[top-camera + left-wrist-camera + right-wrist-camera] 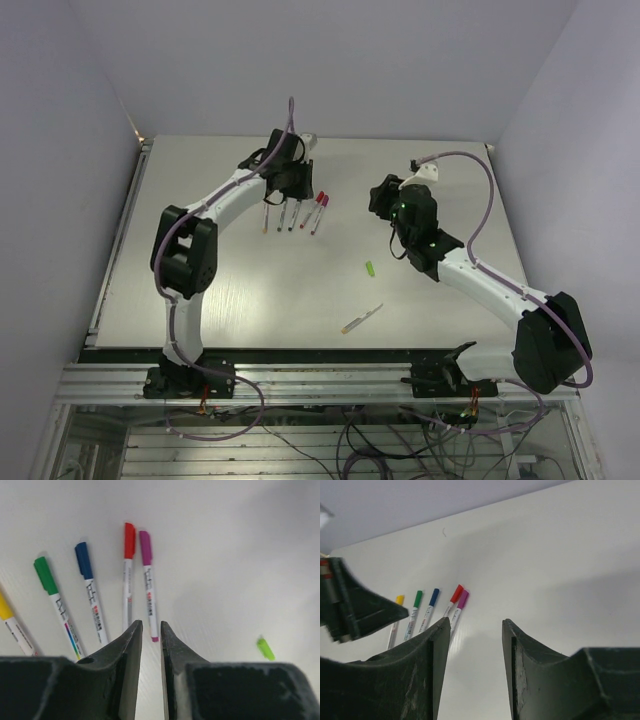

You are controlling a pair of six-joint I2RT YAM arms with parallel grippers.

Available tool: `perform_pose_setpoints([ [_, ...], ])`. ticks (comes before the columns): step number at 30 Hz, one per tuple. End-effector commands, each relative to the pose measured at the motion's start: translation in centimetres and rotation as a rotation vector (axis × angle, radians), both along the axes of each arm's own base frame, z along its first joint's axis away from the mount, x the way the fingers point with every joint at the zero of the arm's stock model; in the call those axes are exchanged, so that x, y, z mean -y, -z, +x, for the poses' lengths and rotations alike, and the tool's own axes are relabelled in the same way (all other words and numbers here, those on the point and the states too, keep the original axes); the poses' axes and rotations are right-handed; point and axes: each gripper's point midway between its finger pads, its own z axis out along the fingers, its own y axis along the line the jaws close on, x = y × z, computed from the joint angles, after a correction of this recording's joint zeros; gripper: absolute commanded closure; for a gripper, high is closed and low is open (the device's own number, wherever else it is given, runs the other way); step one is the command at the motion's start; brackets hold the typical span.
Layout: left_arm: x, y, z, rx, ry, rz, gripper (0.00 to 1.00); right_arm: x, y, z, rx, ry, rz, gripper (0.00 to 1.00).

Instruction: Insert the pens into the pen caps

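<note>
**Bench stock: five capped pens, one bare pen, one loose cap**

**Capped pens, five.** Yellow-capped pen (5, 611), green-capped pen (50, 582), blue-capped pen (92, 595), red-capped pen (128, 580), purple-capped pen (149, 587).
- Slim, smooth white-grey plastic barrels with small printed lettering, each with its coloured cap seated on the far end.
- They lie flat in a loose fan at the far middle of the bench (200, 290), a pale matte surface.
- The red and purple ones lie just beside each other; the other three are spaced a little wider.

**Bare pen, one** (361, 319).
- It has the same pale barrel, with an orange-yellow tip exposed at its near-left end.
- It lies slantwise toward the near edge, well apart from the fan.

**Light green cap, one** (370, 268).
- A short, stubby cap lying loose by itself between the fan and the bare pen, touching neither.

**Left pincer** (150, 624).
- Dark, matte, wedge-shaped fingers drawn close, with only a narrow slit between them and nothing in the slit.
- It sits over the far ends of the blue-capped and red-capped pens, and the purple-capped pen's barrel end shows right at the mouth of the slit.
- The pincer does not touch that pen.

**Right pincer** (475, 622).
- It has the same dark fingers, spread wide and holding nothing.
- It is above bare bench to the right of the fan, facing the row.
</note>
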Motion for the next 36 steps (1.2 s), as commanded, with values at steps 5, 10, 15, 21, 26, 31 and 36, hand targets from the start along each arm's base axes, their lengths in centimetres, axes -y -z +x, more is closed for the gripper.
perform_pose_setpoints([
  [5,3.5,-2.8,-7.4,0.128,0.347,-0.050,0.69,5.2,2.7,-0.5,-0.130,0.269,0.016,0.51],
  [10,5.9,-1.6,-13.6,0.151,0.535,-0.047,0.65,10.2,3.7,-0.9,-0.155,0.406,0.044,0.51],
  [15,8.3,0.3,-17.5,0.157,0.646,0.020,0.64,13.1,4.3,-1.4,-0.163,0.484,0.024,0.51],
  [21,10.8,1.9,-19.6,0.160,0.634,0.086,0.64,15.3,4.4,-1.4,-0.165,0.539,0.022,0.52],
  [26,12.1,3.0,-22.0,0.164,0.666,0.110,0.52,16.5,4.6,-1.5,-0.167,0.563,0.028,0.53],
  [31,12.5,4.4,-23.4,0.162,0.645,0.140,0.52,16.9,5.1,-1.4,-0.172,0.556,0.040,0.54],
  [36,13.3,5.2,-25.3,0.145,0.664,0.149,0.51,16.2,5.9,-1.2,-0.186,0.531,0.074,0.54],
])
